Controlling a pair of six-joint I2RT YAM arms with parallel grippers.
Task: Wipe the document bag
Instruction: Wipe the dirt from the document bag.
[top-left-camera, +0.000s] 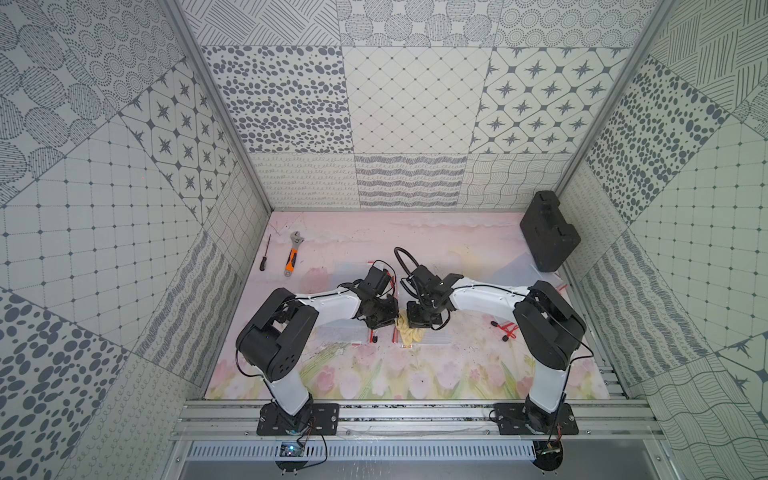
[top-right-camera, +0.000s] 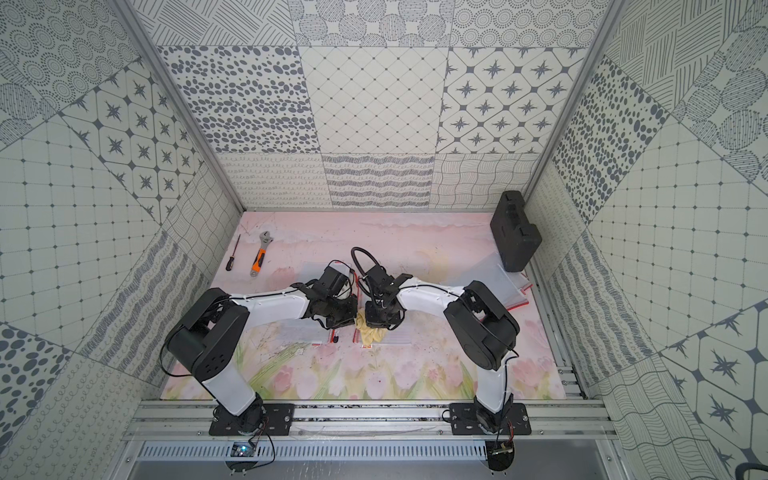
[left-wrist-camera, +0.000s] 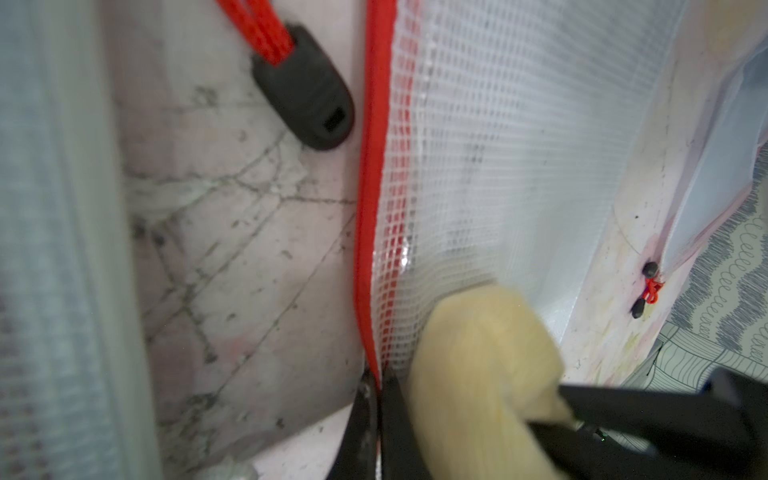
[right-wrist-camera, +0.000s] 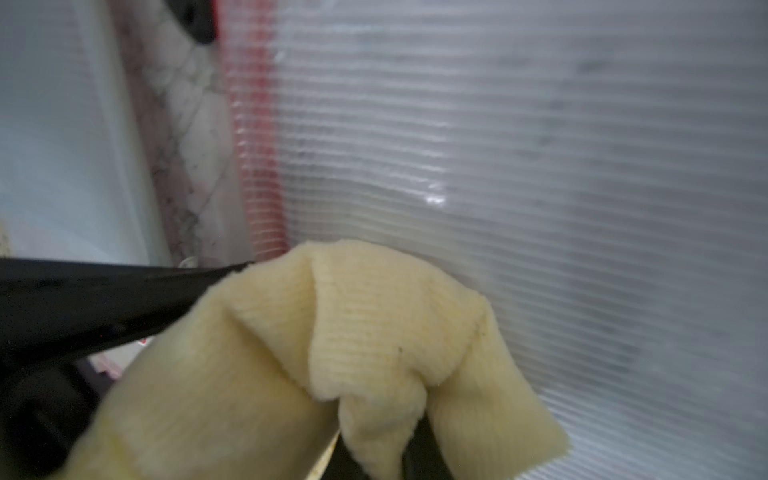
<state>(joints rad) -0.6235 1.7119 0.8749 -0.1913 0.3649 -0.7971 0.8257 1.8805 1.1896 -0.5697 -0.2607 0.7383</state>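
Your left gripper (left-wrist-camera: 376, 395) is clamping the red edge (left-wrist-camera: 370, 208) of the bag (left-wrist-camera: 498, 145). Your right gripper (top-left-camera: 420, 321) is gripping the cloth (right-wrist-camera: 374, 332) and pressing it onto the bag, which is lying mid-mat (top-left-camera: 415, 374). You're wiping, by the look of it; next you're needing a steady sweep away from that edge.

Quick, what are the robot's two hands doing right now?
Left gripper: shut on the bag, at its red edge.
Right gripper: shut on the yellow cloth.
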